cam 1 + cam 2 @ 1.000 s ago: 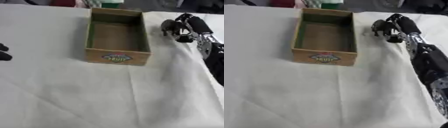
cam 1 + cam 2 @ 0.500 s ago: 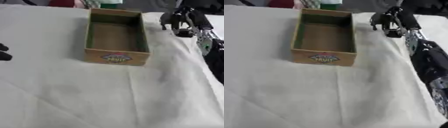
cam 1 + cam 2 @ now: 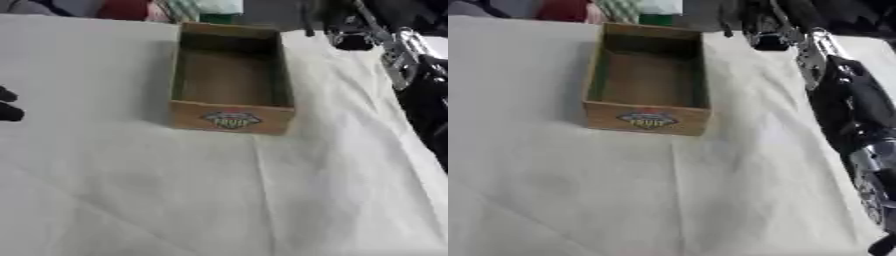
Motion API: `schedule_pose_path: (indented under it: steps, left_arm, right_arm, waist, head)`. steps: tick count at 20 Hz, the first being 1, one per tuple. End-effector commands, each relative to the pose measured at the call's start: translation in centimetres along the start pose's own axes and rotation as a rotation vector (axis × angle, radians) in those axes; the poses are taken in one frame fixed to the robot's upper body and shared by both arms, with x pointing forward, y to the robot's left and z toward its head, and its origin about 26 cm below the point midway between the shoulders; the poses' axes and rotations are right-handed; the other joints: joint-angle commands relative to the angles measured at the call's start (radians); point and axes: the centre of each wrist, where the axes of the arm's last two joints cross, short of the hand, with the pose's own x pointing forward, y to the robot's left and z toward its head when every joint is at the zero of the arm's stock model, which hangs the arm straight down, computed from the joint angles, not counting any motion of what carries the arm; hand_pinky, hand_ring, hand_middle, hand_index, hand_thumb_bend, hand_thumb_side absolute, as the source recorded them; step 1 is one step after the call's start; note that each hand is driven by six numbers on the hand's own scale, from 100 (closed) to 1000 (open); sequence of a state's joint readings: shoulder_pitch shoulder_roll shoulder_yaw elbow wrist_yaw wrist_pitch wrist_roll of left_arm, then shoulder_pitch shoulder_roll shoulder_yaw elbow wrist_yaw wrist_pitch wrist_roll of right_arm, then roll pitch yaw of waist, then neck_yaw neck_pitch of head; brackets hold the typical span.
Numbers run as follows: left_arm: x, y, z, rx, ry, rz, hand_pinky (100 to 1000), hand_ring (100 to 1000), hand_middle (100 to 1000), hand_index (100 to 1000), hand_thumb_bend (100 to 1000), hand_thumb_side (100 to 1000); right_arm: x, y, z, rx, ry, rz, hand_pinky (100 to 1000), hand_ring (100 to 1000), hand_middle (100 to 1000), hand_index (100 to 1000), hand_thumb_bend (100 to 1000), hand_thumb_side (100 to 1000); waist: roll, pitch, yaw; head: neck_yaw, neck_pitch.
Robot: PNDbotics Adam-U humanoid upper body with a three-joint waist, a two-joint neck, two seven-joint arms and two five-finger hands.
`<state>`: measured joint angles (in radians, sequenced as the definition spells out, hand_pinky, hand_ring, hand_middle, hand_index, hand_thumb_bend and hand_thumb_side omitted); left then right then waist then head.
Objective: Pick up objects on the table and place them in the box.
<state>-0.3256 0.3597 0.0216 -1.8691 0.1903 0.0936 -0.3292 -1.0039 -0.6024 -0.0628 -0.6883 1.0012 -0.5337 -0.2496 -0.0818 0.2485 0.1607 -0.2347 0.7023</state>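
The box [image 3: 232, 82] stands empty on the cloth-covered tabletop [image 3: 175, 200], label side nearest the camera. The right hand [image 3: 756, 27] hangs beyond its far right corner, fingers curled, though whether they hold anything I cannot tell. Swinging in low, it could clip the box's rim and shove it.

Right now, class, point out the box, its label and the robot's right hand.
box [image 3: 229, 85], left eye view, bare inside floor.
label [image 3: 231, 119], left eye view, front wall.
right hand [image 3: 765, 36], right eye view, dark hand body.
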Motion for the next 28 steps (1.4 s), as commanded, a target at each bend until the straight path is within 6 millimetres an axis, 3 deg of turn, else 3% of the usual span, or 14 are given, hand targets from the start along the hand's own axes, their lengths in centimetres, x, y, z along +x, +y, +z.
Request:
schedule_pose_path:
  steps: [1,6,13,14,15,16,21,23,28]
  left_arm:
    - [0.8,0.4,-0.1,-0.002,-0.021,-0.020,726,636,640,714,100,858]
    - [0.8,0.3,-0.1,-0.005,-0.021,-0.016,726,637,640,714,100,860]
    - [0.8,0.2,-0.2,-0.011,-0.022,-0.012,725,638,641,715,100,861]
    - [0.8,0.2,-0.2,-0.012,-0.022,-0.011,725,638,642,715,100,861]
    - [0.8,0.2,-0.2,-0.013,-0.023,-0.010,725,639,642,715,100,861]
    - [0.8,0.1,-0.2,-0.015,-0.024,-0.010,725,639,642,715,100,861]
    - [0.8,0.1,-0.2,-0.017,-0.025,-0.009,725,639,642,715,100,862]
    - [0.8,0.1,-0.2,-0.017,-0.025,-0.008,724,639,642,715,100,862]
    - [0.8,0.1,-0.3,-0.019,-0.026,-0.009,724,640,643,715,100,862]
  right_arm:
    - [1.3,-2.4,-2.2,-0.049,-0.097,0.003,118,100,100,138,100,167]
    - [4.5,-2.2,-4.1,-0.033,-0.254,-0.011,120,100,100,143,100,157]
    - [7.9,-0.1,-5.2,0.051,-0.404,-0.015,132,100,100,154,100,185]
    - [8.3,0.3,-5.3,0.067,-0.419,-0.014,136,100,100,159,100,157]
    - [8.6,0.7,-5.3,0.085,-0.430,-0.015,137,100,100,161,100,198]
    - [8.8,1.2,-5.2,0.107,-0.438,-0.013,142,100,100,165,100,165]
    - [9.1,3.2,-4.7,0.207,-0.450,0.005,188,100,125,196,100,208]
    - [9.1,3.7,-4.5,0.244,-0.457,0.011,260,114,184,266,100,217]
    - [8.8,4.7,-3.9,0.433,-0.535,0.046,474,338,381,512,100,259]
  waist:
    - [0.006,-0.025,-0.001]
    - [0.008,-0.026,0.000]
    - [0.010,-0.026,0.008]
    - [0.010,-0.026,0.008]
    - [0.010,-0.026,0.008]
    - [0.011,-0.026,0.009]
    - [0.013,-0.025,0.014]
    - [0.013,-0.025,0.014]
    - [0.011,-0.024,0.012]
  head:
    - [-0.005,-0.007]
    - [-0.011,-0.010]
    - [-0.020,-0.013]
    - [-0.021,-0.014]
    - [-0.023,-0.015]
    - [-0.024,-0.015]
    - [-0.030,-0.017]
    - [-0.030,-0.018]
    - [-0.032,-0.018]
